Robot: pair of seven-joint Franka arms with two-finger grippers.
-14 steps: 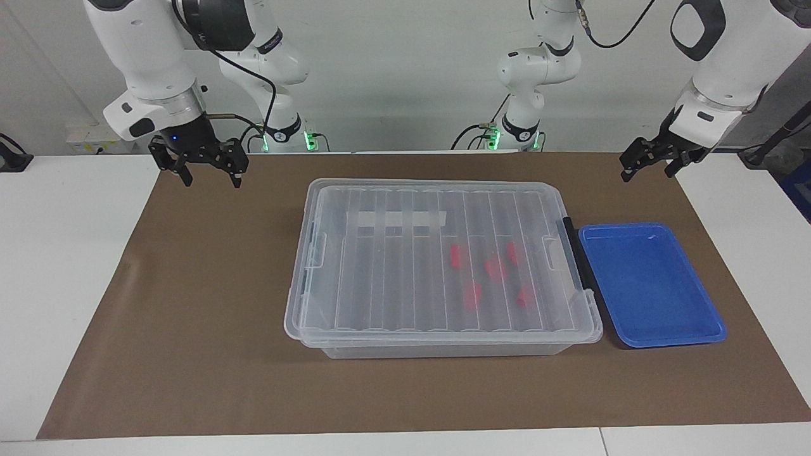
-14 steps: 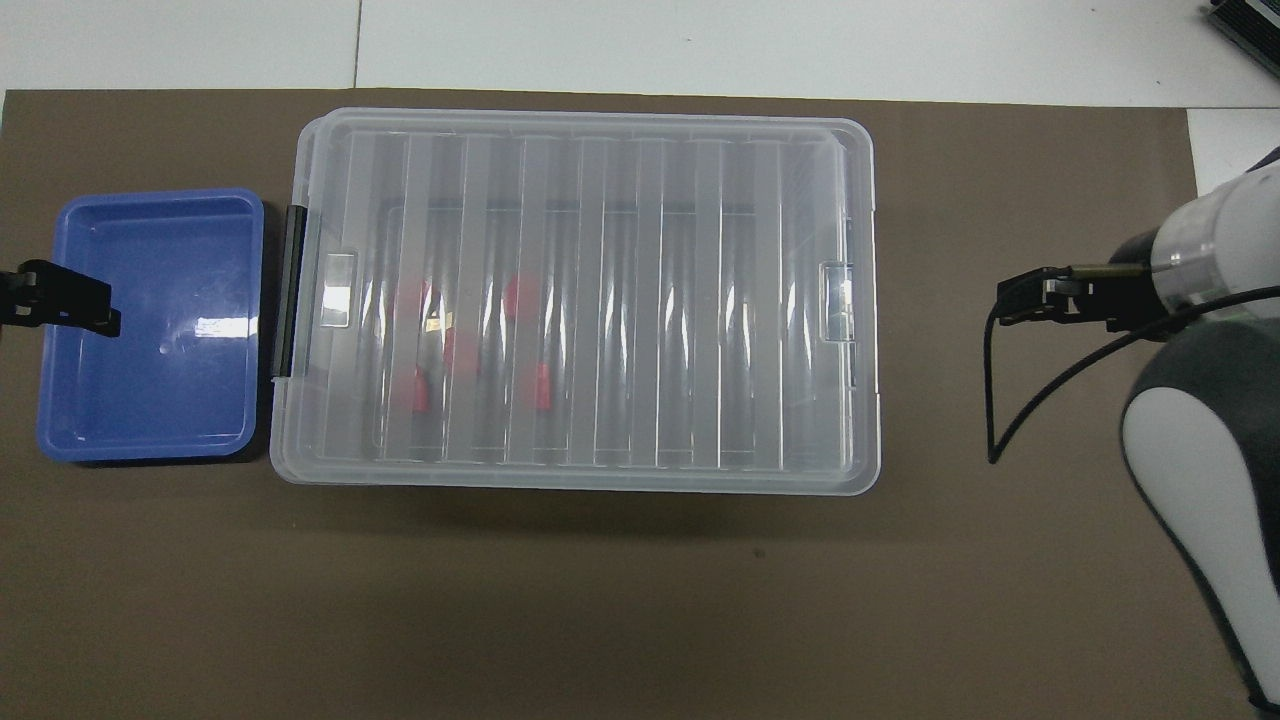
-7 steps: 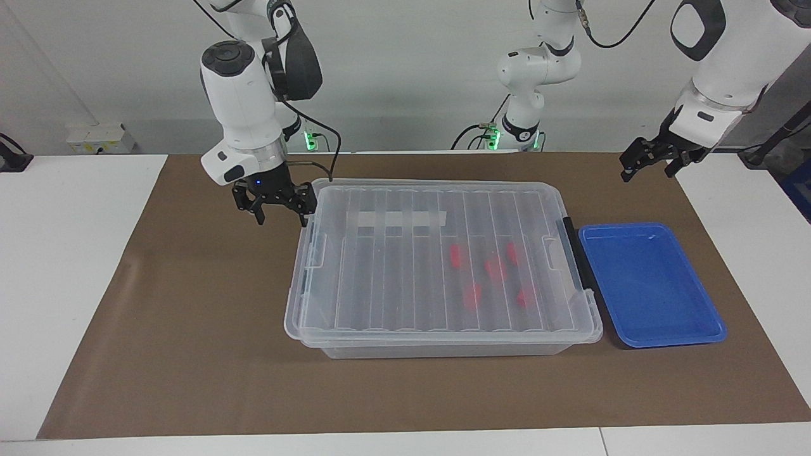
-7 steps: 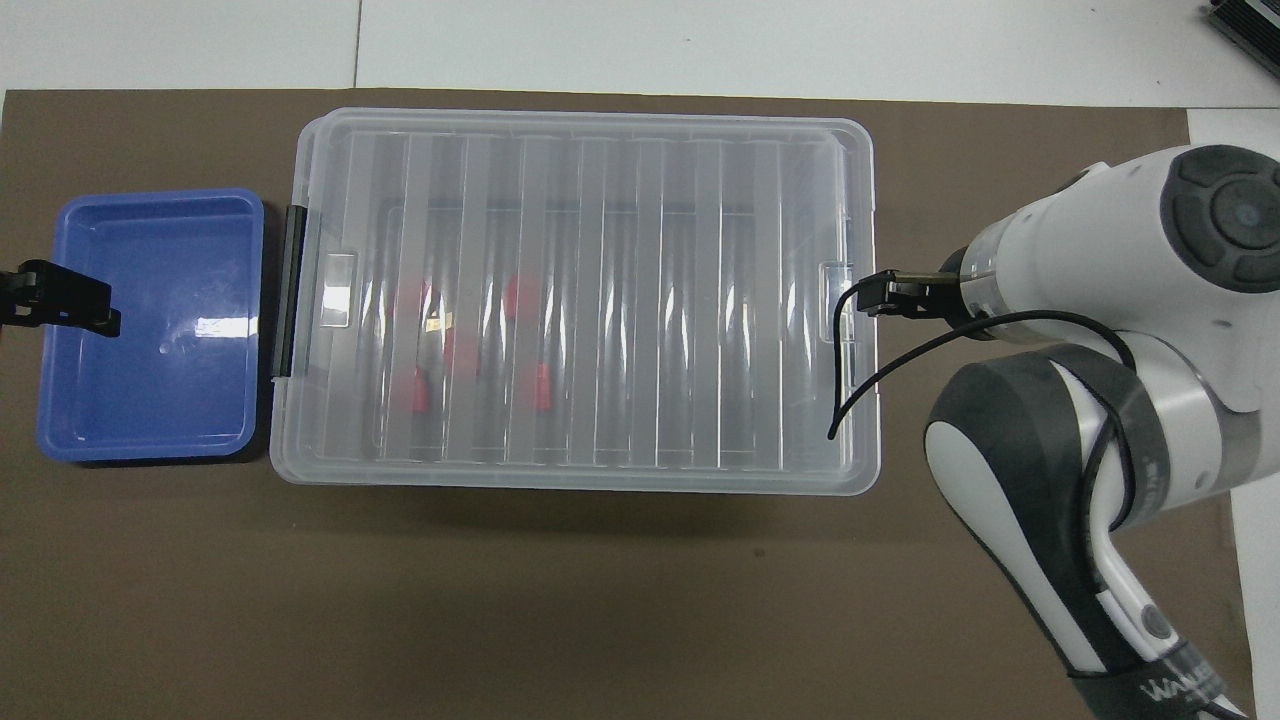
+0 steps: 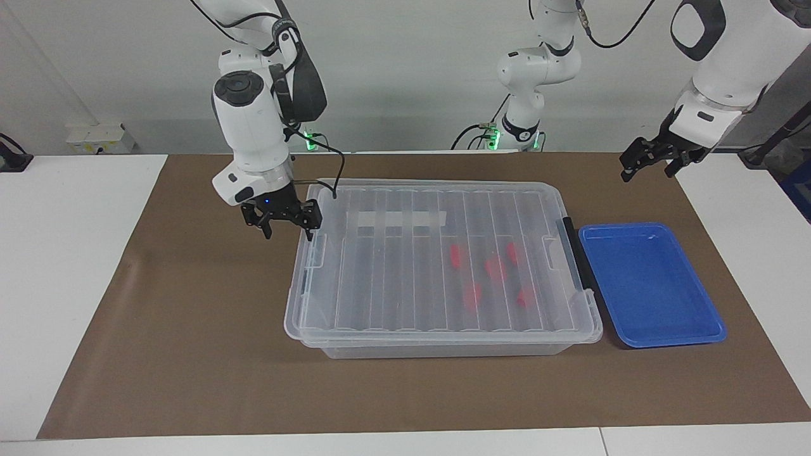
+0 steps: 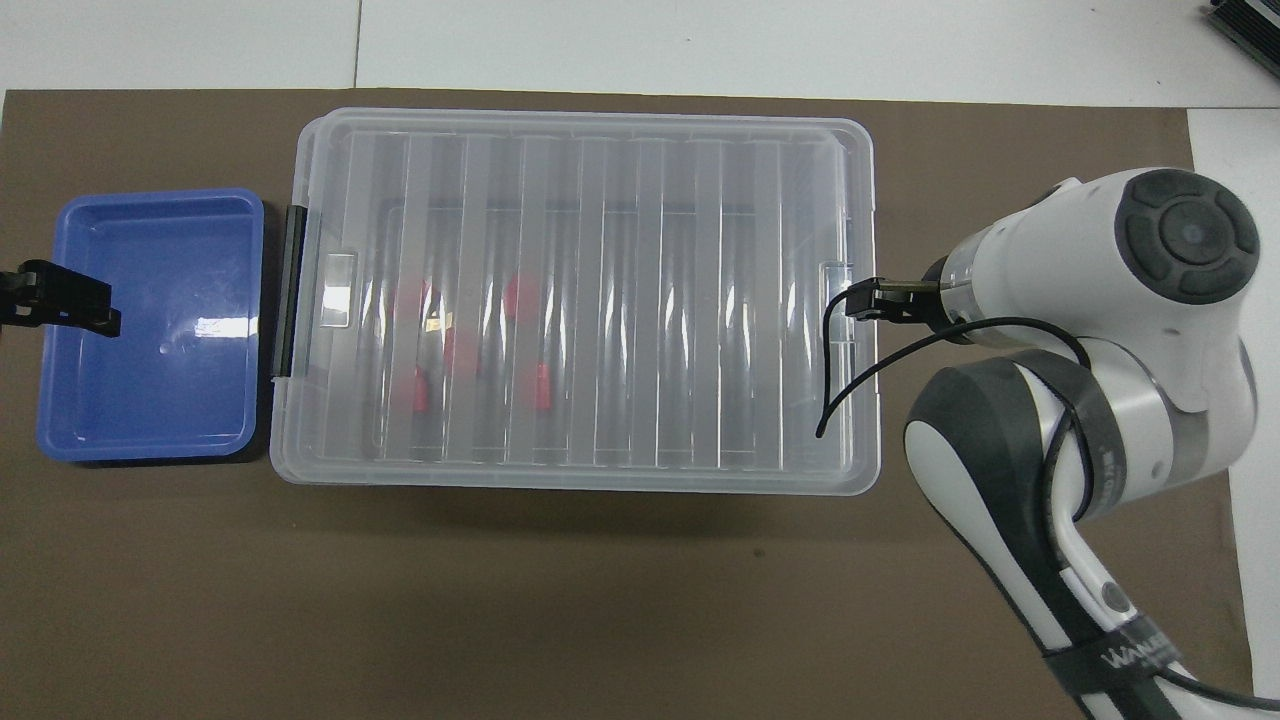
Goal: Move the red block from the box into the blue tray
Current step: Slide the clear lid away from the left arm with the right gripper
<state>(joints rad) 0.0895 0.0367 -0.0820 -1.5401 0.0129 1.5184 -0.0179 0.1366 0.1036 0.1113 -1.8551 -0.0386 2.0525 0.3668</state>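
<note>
Hovering my right gripper [image 5: 286, 229], fingers apart, over the box [image 5: 437, 266] end at its clear latch. Red blocks [image 5: 496, 269] lie under the shut lid. My left gripper [image 5: 647, 166] waits, open, near the blue tray [image 5: 652, 285]. No label readable.

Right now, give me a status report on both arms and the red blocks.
Right gripper jaws open, at the box end latch. Left gripper waits open, raised by the blue tray. Five red blocks inside box. Lid on, blocking access.

a robotics lab; white arms [image 5: 253, 126] bolted behind a brown-matted table [image 5: 190, 354]
</note>
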